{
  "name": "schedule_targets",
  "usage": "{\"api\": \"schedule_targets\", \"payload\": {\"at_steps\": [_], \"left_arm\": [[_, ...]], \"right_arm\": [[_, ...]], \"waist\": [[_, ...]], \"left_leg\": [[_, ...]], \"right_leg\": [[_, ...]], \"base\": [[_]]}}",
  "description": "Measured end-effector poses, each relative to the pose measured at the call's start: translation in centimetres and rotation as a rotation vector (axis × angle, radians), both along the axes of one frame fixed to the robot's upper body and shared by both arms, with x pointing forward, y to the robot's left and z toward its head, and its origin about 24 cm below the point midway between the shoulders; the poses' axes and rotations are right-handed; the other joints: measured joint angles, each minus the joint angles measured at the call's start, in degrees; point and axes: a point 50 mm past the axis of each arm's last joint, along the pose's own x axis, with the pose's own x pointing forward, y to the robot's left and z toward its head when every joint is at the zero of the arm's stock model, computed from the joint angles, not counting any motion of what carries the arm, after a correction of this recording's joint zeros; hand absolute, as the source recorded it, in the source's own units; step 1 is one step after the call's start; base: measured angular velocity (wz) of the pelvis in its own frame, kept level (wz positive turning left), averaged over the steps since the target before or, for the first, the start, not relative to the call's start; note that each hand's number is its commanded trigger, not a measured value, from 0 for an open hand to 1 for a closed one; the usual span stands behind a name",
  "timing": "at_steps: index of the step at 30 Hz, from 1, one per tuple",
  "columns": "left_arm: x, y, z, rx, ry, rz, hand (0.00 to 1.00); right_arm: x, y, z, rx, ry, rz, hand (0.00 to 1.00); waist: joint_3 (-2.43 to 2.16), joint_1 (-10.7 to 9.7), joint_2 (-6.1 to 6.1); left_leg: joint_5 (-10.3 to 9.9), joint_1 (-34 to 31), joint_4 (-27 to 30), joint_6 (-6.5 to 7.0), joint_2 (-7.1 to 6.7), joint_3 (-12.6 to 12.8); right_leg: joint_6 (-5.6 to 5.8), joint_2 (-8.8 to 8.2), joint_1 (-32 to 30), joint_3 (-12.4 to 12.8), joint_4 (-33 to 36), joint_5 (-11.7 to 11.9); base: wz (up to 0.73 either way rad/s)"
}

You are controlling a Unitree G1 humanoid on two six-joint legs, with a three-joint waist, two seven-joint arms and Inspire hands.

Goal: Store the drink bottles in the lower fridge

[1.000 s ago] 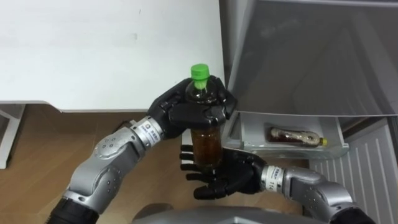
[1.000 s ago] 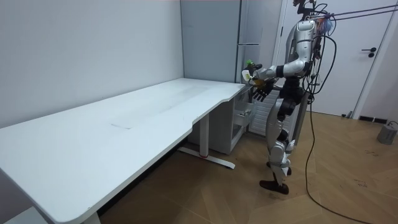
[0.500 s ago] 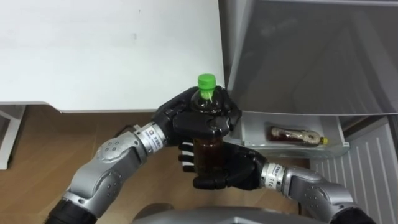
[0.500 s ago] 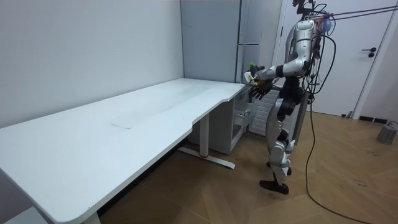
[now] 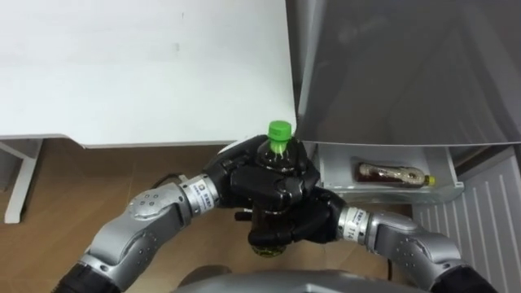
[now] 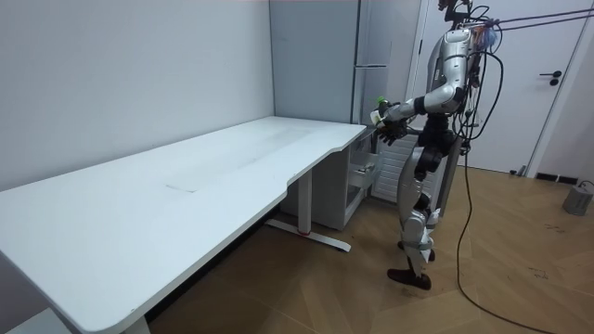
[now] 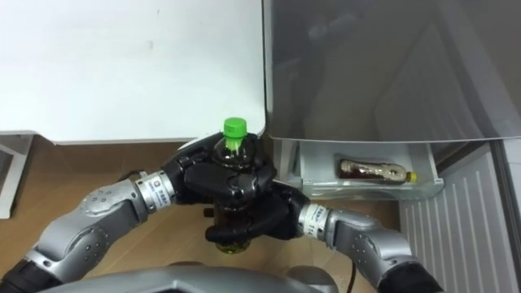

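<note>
White table [image 5: 122, 73] at upper left; grey metal fridge front [image 5: 407, 73] at upper right. Below the fridge front, the open white fridge drawer [image 5: 374, 194] holds a yellow-capped brown bottle [image 5: 391, 172] lying on its side. At lower centre, the upright green-capped bottle of brown drink [image 5: 279, 132] is clasped by both hands. The left hand [image 5: 260, 175] curls round its shoulder and the right hand [image 5: 301, 224] curls round its lower body.
</note>
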Motion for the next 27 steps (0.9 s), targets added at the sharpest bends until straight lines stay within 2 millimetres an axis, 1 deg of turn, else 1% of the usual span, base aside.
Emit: {"api": "schedule_targets", "payload": {"at_steps": [13,14,16,17,18,19,20,25,27], "left_arm": [[0.07,0.44,-0.15,-0.047,0.046,0.025,1.00],[0.08,0.38,-0.14,-0.049,0.045,0.026,0.95],[0.13,0.35,-0.11,-0.048,0.041,0.027,0.63],[0.19,0.32,-0.08,-0.048,0.037,0.030,0.56],[0.21,0.31,-0.07,-0.048,0.036,0.030,0.29],[0.26,0.30,-0.04,-0.050,0.034,0.033,0.03],[0.29,0.29,-0.01,-0.052,0.033,0.035,0.00],[0.43,0.20,0.09,-0.050,0.021,0.040,0.00],[0.44,0.19,0.11,-0.046,0.017,0.039,0.00]], "right_arm": [[-0.07,0.27,0.26,-0.013,-0.057,0.032,1.00],[-0.06,0.30,0.26,-0.013,-0.058,0.031,1.00],[-0.03,0.33,0.28,-0.012,-0.061,0.030,1.00],[0.01,0.32,0.31,-0.012,-0.066,0.027,1.00],[0.03,0.31,0.31,-0.013,-0.069,0.027,1.00],[0.07,0.30,0.34,-0.013,-0.074,0.025,1.00],[0.10,0.29,0.36,-0.014,-0.079,0.024,1.00],[0.18,0.27,0.41,-0.014,-0.087,0.019,1.00],[0.18,0.27,0.41,-0.014,-0.087,0.019,1.00]], "waist": [[-0.04,-0.2,-0.05],[-0.04,-0.2,-0.05],[-0.07,-0.2,-0.08],[-0.09,-0.2,-0.12],[-0.11,-0.2,-0.16],[-0.16,-0.2,-0.24],[-0.23,-0.3,-0.34],[-0.54,-0.3,-0.92],[-0.54,-0.3,-1.02]], "left_leg": [[0.0,0.1,0.0,0.00,-0.01,-0.1],[0.0,0.1,0.0,0.00,-0.01,0.0],[0.0,0.1,-0.1,0.00,-0.01,0.0],[0.0,0.1,-0.1,0.00,-0.01,0.0],[0.0,0.1,-0.1,0.00,0.00,0.0],[0.0,0.1,-0.1,0.00,0.00,0.0],[0.0,0.1,0.0,0.00,0.00,0.0],[0.0,0.1,0.0,0.00,-0.01,0.0],[0.0,0.1,0.0,0.00,-0.01,0.0]], "right_leg": [[0.00,-0.02,-0.1,0.0,-0.1,0.0],[0.00,-0.02,-0.1,0.0,-0.1,0.0],[0.00,-0.01,0.0,0.0,-0.1,0.0],[0.00,0.00,0.0,0.1,0.0,0.0],[0.00,0.01,0.0,0.1,0.0,0.0],[0.00,0.02,0.0,0.1,0.0,0.0],[-0.01,0.01,0.1,0.0,0.0,0.0],[-0.01,0.02,0.1,0.1,-0.1,0.0],[-0.01,0.02,0.2,0.1,-0.1,0.0]], "base": [[0.00],[0.00],[0.00],[0.00],[0.00],[0.00],[0.00],[0.00],[0.00]]}}
